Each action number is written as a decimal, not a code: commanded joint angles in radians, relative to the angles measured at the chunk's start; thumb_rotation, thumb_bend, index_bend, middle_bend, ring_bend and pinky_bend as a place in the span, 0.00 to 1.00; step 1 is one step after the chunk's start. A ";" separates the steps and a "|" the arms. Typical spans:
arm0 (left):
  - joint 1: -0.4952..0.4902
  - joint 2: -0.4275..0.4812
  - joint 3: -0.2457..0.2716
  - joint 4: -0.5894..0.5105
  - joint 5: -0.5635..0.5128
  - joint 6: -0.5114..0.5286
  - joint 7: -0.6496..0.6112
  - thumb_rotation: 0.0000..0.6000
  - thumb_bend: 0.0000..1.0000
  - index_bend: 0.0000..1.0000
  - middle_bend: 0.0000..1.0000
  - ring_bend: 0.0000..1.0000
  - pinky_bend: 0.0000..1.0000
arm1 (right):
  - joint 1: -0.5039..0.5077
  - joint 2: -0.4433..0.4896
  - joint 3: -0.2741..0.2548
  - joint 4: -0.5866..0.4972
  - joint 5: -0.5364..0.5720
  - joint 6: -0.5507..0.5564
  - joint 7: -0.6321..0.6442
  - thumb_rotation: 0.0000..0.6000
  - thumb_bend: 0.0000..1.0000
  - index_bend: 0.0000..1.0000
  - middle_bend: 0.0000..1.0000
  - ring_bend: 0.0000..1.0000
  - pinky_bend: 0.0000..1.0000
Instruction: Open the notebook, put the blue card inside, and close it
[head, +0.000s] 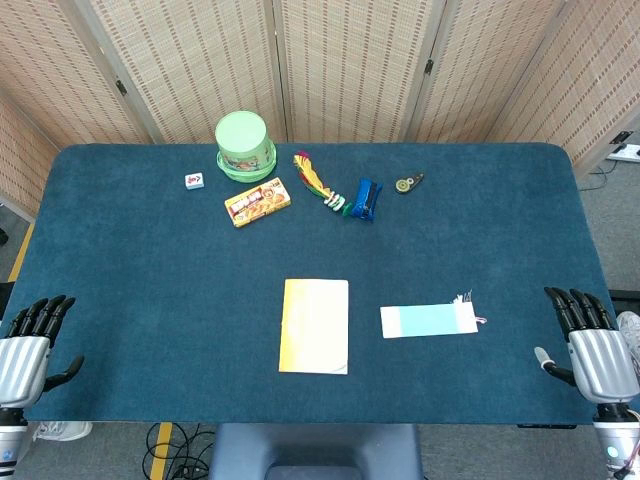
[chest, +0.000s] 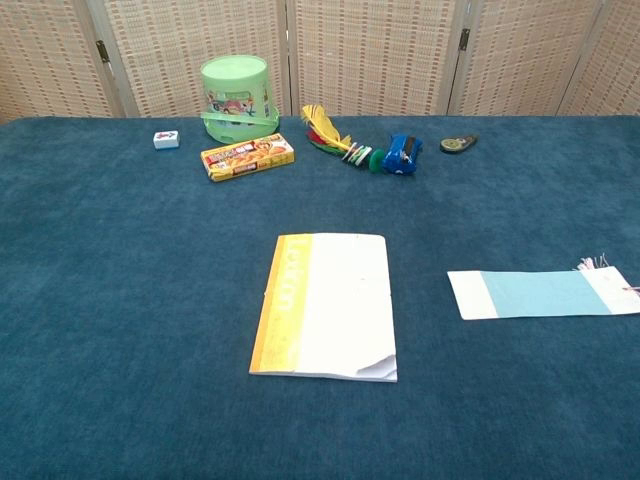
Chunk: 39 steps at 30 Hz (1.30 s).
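Left hand (head: 28, 345), fingers together, holding nothing, at worktop (head: 130, 290) left edge; closed notebook (head: 315, 326), centre front, lying flat; blue card (head: 428, 320) just right of notebook, apart from it; right hand (head: 592, 340), fingers slightly spread, holding nothing, right edge

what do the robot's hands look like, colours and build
Both hands show only in the head view. The left hand and right hand match, except for a pale tip on the right thumb: black fingers and thumb on a silver-grey metallic back with ridged grooves running lengthwise. Below each, a pale grey wrist section is partly visible at the frame's bottom edge. No sleeves can be made out, but small coloured dots show on the wrists, and a cable at the right wrist.
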 joint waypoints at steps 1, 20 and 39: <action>-0.001 -0.004 -0.002 0.003 0.002 0.003 -0.001 1.00 0.28 0.13 0.13 0.11 0.17 | 0.001 -0.002 0.001 0.004 -0.004 0.002 0.004 1.00 0.19 0.05 0.13 0.08 0.12; -0.003 -0.007 -0.004 -0.001 0.012 0.013 0.000 1.00 0.28 0.13 0.13 0.11 0.17 | 0.036 -0.005 -0.008 0.033 -0.102 0.005 0.019 1.00 0.20 0.08 0.17 0.09 0.12; 0.016 0.008 0.018 -0.004 0.030 0.027 -0.030 1.00 0.28 0.13 0.13 0.11 0.17 | 0.381 -0.212 -0.027 0.186 -0.353 -0.295 0.053 1.00 0.11 0.36 0.29 0.17 0.17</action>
